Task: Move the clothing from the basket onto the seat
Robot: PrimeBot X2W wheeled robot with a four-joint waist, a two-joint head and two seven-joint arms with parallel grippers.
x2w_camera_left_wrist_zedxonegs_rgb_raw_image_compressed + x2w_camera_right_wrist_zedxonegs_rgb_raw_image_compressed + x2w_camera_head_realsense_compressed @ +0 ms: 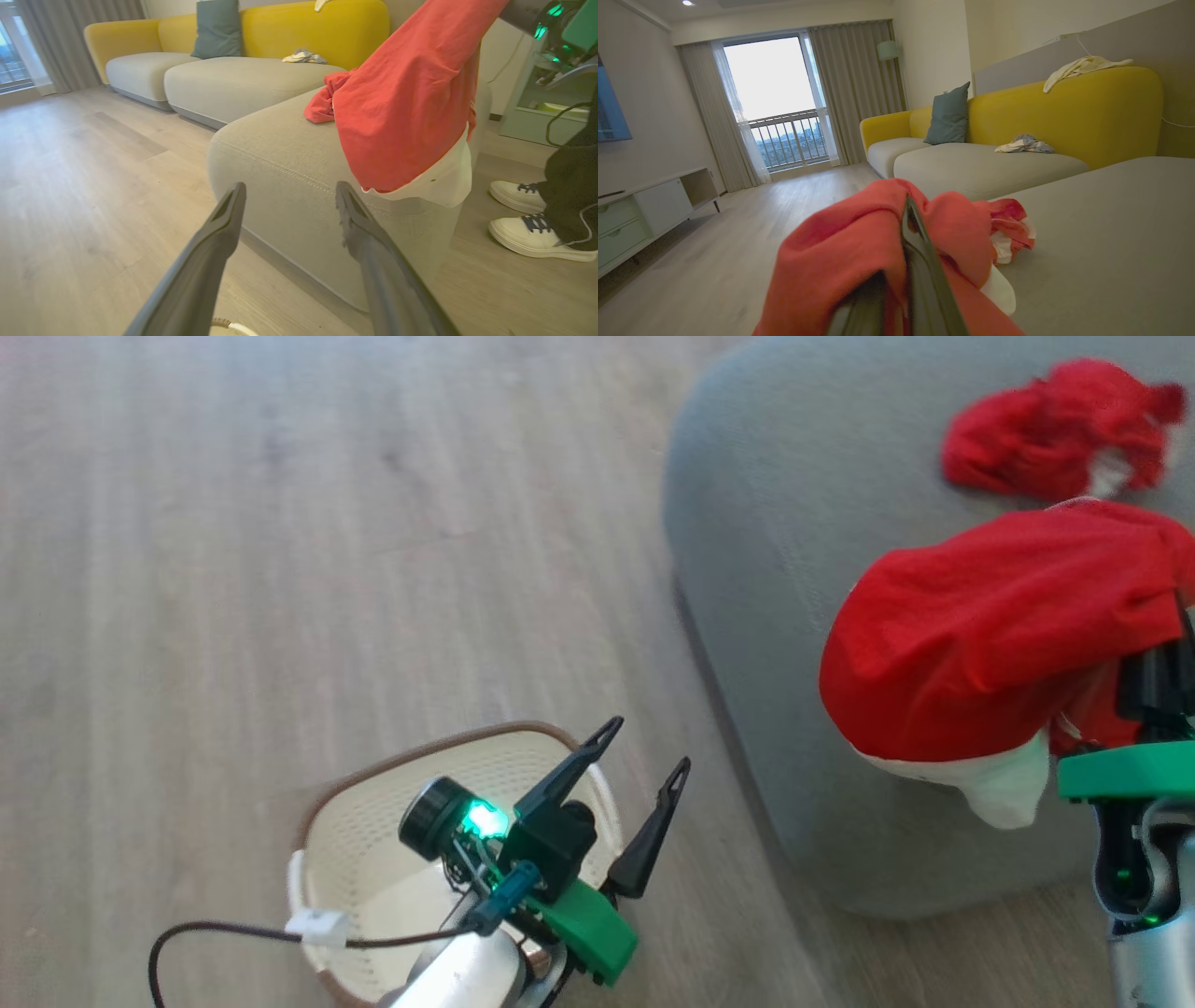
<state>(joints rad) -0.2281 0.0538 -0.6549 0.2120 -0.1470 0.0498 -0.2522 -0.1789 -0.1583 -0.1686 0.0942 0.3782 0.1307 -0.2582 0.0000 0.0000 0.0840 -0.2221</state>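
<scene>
A red cloth garment, judged soft, light and best taken at a thick fold, is pinched by the right gripper over the grey fabric seat at the frame's right, and the left gripper is spread wide over the cream plastic basket at lower left.

The basket sits on the floor left of the seat; the far garment lies on the seat, the near garment hangs above it.
</scene>
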